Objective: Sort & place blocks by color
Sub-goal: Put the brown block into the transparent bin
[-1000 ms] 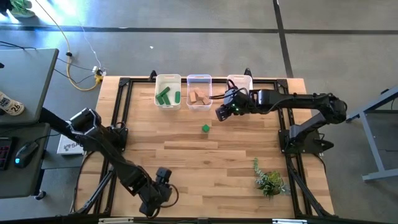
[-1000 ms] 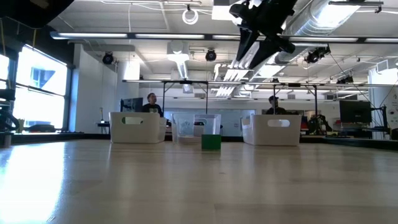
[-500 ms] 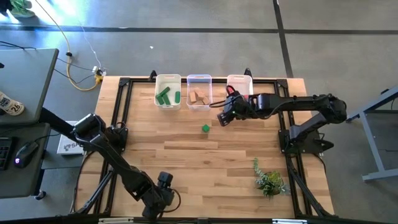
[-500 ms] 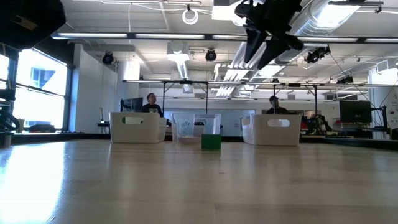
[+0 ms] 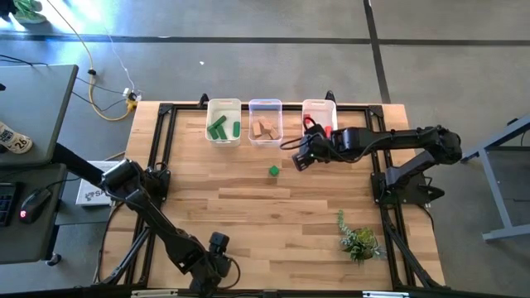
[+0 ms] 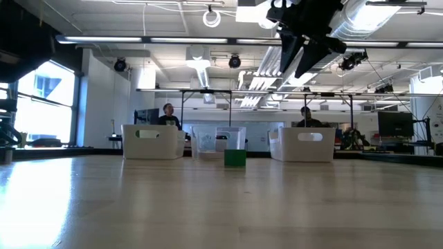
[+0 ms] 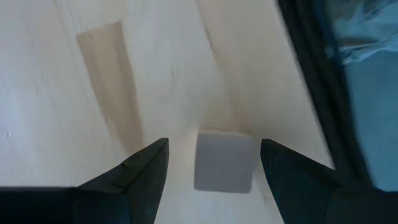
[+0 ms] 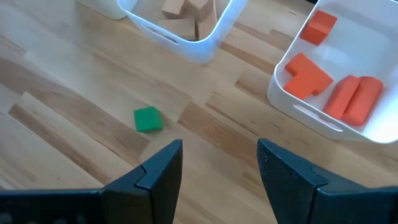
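Observation:
A single green cube (image 5: 274, 171) sits flat on the table in front of the bins, also in the right wrist view (image 8: 148, 119) and the low view (image 6: 235, 158). My right gripper (image 5: 299, 159) hangs open and empty above the table, just right of the cube and near the red bin; in its own view the fingers (image 8: 217, 149) frame bare wood. Green blocks (image 5: 222, 127), tan blocks (image 5: 264, 129) and red blocks (image 8: 336, 87) lie in the three bins. My left gripper (image 5: 217, 258) is open at the near edge, with a pale square block (image 7: 225, 161) on the table between its fingers.
Three bins stand in a row at the far edge: left (image 5: 224, 121), middle (image 5: 265, 122), right (image 5: 319, 118). A green plant sprig (image 5: 358, 240) lies near the table's right near corner. The black frame rail (image 7: 323, 81) runs close beside my left gripper.
My right gripper has drifted slightly toward the table's right and near side, staying high and open. My left arm has drawn back a little toward the near edge. The green cube has not moved.

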`<state>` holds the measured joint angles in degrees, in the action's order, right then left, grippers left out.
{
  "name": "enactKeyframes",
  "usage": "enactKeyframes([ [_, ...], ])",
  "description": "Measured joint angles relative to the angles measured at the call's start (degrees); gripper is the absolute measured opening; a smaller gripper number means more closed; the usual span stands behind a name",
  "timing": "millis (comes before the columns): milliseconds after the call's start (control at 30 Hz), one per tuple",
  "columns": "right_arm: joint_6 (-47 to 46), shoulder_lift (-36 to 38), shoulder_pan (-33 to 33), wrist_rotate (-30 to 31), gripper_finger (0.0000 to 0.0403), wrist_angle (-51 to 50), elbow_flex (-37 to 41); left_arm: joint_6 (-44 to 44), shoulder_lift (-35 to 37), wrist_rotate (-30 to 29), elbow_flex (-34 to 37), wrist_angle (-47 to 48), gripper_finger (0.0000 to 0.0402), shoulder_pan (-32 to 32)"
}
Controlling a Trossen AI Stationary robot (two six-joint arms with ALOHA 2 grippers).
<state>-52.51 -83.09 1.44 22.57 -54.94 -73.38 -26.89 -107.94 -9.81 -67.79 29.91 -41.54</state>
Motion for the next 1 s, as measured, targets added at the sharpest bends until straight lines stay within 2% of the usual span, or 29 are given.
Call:
enactKeyframes([
  [333, 0.0, 0.0, 0.0, -0.3, 0.0193, -0.1, 0.0, -0.1, -3.0, -1.0, 0.0, -0.3, 0.0237, -0.3],
  [467, 0.0, 0.0, 0.0, -0.1, 0.0193, -0.1, 0.0, 0.5, -3.0, -0.9, 0.0, -0.2, 0.0205, -0.2],
  [700, -0.2, 0.0, 0.0, -0.1, 0.0193, -0.1, 0.0, 3.7, -2.9, 1.0, -0.1, 0.2, 0.0105, 2.3],
  [1000, -0.2, 0.0, 0.0, -1.4, 0.0193, -0.1, 0.0, 13.6, -0.4, 1.5, 0.0, 3.8, 0.0103, 9.7],
])
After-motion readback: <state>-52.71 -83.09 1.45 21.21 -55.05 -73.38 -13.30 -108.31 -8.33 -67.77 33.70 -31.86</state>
